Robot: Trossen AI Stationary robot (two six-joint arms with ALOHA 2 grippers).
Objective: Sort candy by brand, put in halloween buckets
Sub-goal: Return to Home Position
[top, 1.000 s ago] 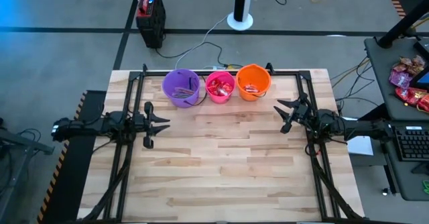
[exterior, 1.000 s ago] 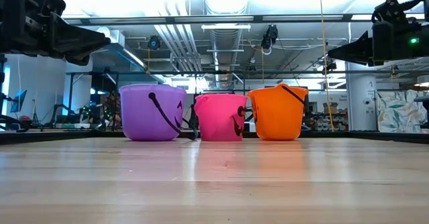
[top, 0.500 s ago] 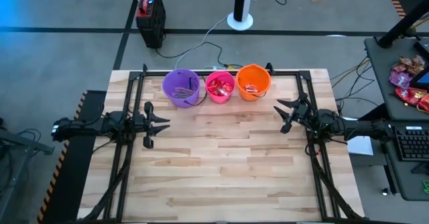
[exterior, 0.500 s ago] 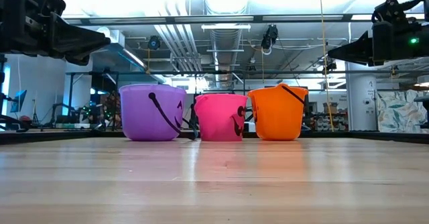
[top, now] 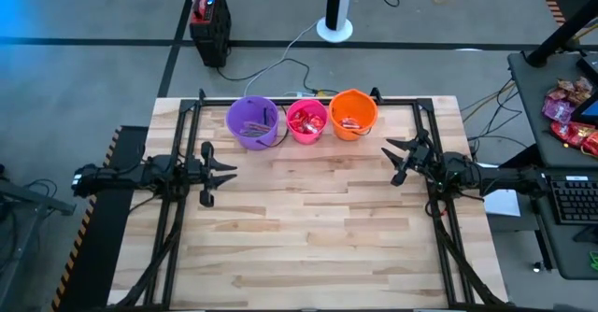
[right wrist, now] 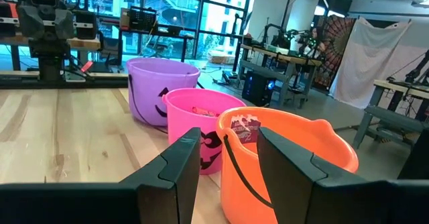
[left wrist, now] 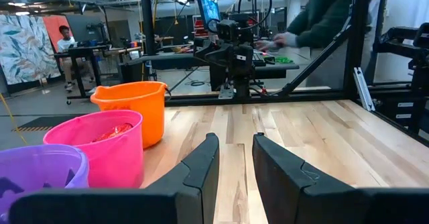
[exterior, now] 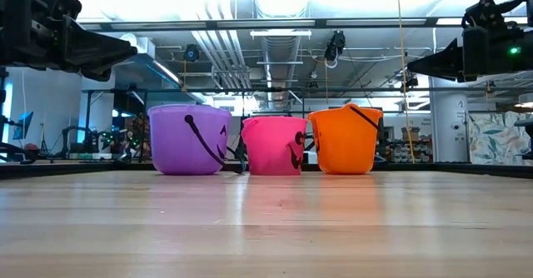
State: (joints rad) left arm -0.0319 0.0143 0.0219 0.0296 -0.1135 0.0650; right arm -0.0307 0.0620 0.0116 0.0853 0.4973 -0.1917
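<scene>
Candy (top: 306,120) in purple bucket (exterior: 176,143), pink bucket (exterior: 268,146), orange bucket (exterior: 340,143), side by side, left claw (left wrist: 234,141) and right claw (right wrist: 228,135) part open, empty, well apart

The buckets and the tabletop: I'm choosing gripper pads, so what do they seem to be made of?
The purple bucket, pink bucket and orange bucket look like thin moulded plastic: even colour, smooth walls with a slight sheen, thin dark handles. The table looks like light wood in glued strips, matt to satin, with grain and plank seams showing.

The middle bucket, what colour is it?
The middle bucket is pink, clearest in the low view.
</scene>
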